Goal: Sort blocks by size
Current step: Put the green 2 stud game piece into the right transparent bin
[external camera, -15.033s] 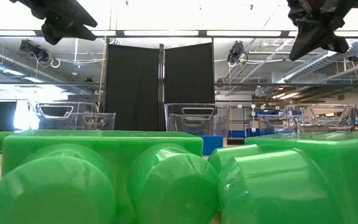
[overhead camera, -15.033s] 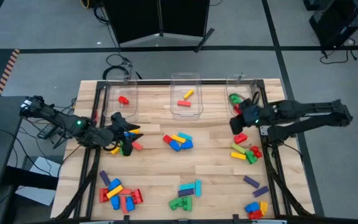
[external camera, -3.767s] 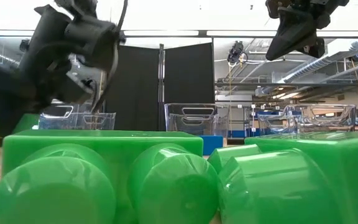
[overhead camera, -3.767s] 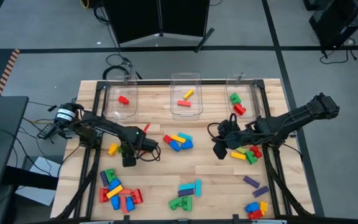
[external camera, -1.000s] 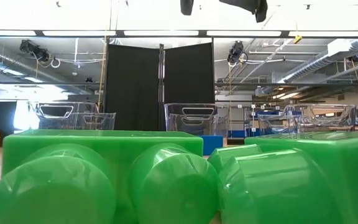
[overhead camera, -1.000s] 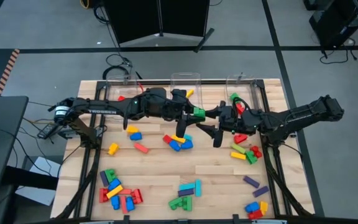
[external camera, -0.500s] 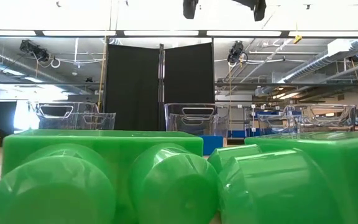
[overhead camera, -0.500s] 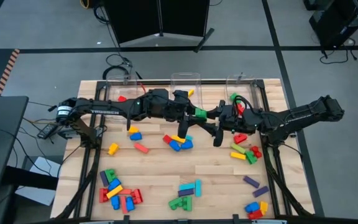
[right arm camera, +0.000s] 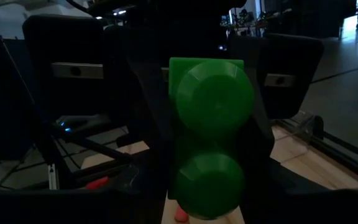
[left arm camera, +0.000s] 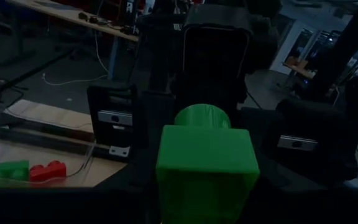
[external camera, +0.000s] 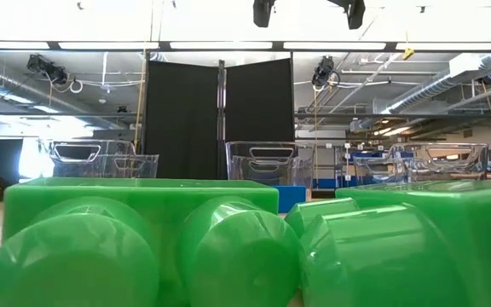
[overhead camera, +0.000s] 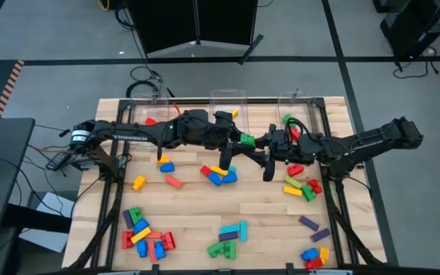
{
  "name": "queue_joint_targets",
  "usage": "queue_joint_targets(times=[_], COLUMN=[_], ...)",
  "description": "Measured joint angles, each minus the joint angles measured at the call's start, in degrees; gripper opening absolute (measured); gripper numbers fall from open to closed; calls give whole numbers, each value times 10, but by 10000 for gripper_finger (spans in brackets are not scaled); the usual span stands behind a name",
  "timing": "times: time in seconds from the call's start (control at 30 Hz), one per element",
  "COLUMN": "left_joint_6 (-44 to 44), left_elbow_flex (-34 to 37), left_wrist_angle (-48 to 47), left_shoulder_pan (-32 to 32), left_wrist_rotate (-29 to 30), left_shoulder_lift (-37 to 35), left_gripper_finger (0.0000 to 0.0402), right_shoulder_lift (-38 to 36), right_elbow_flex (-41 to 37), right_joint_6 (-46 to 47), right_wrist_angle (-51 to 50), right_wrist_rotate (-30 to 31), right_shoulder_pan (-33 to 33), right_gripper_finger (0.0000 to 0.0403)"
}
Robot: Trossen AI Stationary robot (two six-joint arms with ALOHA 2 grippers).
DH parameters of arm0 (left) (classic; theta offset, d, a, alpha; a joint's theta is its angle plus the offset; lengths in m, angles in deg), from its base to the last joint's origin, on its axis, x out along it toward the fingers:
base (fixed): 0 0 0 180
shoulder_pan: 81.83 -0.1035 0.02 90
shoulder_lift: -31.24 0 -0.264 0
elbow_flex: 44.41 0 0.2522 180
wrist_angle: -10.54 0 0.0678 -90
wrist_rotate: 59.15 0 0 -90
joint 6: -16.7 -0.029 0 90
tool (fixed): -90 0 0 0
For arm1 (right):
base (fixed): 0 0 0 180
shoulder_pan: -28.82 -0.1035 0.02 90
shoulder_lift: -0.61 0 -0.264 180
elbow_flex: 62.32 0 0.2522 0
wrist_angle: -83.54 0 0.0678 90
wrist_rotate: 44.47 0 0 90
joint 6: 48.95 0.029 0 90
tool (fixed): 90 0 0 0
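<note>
Green plastic sits between our two grippers: a chunky two-stud block (overhead camera: 244, 140), held in the air above the middle of the table (overhead camera: 197, 210), just in front of the centre bin (overhead camera: 228, 122). Our left gripper (overhead camera: 235, 140) clasps one end of it; the right gripper (overhead camera: 260, 143) faces it from the other side, fingers bracketing the block, but we cannot tell whether they have bitten yet. We judge this a hand-over, left to right, so the green piece can travel toward the right bin (overhead camera: 296, 121), where another green block (overhead camera: 287, 120) already lies. Next we would need the right fingers to be firm as the left lets go, or the block drops among the loose pieces below. Its long axis stands roughly upright, with the studs toward the right wrist camera.
</note>
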Motion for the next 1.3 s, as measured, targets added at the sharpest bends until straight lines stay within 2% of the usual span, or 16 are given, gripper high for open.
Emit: queue_joint_targets(times=[0.47,0.73,0.87,1.17,1.3], left_joint_6=[1,3,-28,-25,-27], left_elbow_flex=[0,0,0,0,-1], left_wrist_angle=[7,10,10,3,-32], left_shoulder_pan=[0,-1,-2,-31,-43], left_wrist_rotate=[3,4,4,-3,7], left_shoulder_lift=[0,0,0,-29,-51], left_gripper_finger=[162,213,231,234,234], right_shoulder_lift=[-1,0,0,-2,-14], right_elbow_flex=[0,0,0,0,0], right_joint_6=[-2,-4,-3,-2,-4], right_wrist_angle=[-1,-4,-3,-5,-33], right_wrist_rotate=[-7,-10,-10,-4,-11], right_shoulder_pan=[0,-1,-1,5,16], right_gripper_finger=[158,158,158,160,161])
